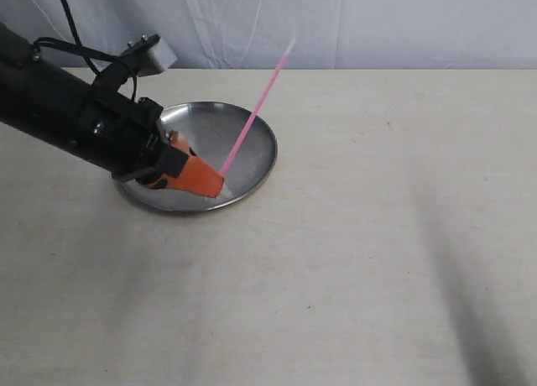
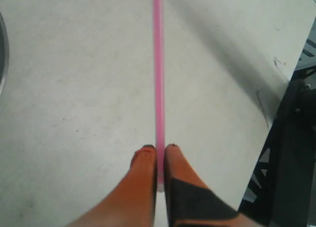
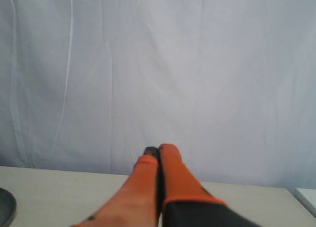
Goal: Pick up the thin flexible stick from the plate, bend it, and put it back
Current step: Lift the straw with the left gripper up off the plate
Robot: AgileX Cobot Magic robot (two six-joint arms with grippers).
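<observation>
orange fingers (image 2: 143, 180) of the left end effector (image 2: 159, 149) fill the foreground of the left wrist view, pressed together on one end of the thin flexible stick (image 2: 158, 64), which projects straight ahead from the fingertips. only a short stub shows behind the pinch, a hold near the end that leaves almost the whole length free for bending. exterior view: the left end effector (image 1: 216, 181) hangs well above the plate (image 1: 268, 155), and the thin flexible stick (image 1: 254, 113) slants up and away from its tips, straight and unkinked, with the pale tip in the air beyond the far rim. the gripped end is clear of the plate. right end effector (image 3: 157, 150): fingers closed on nothing, pointed at the pale backdrop (image 3: 197, 64) above the worktop (image 1: 377, 235), outside the exterior view and well apart from the stick. judged stage: pickup done, bend not yet made. the free end, raised toward the idle arm's side, probably awaits a second grasp, for which the right fingers would first need to part.
</observation>
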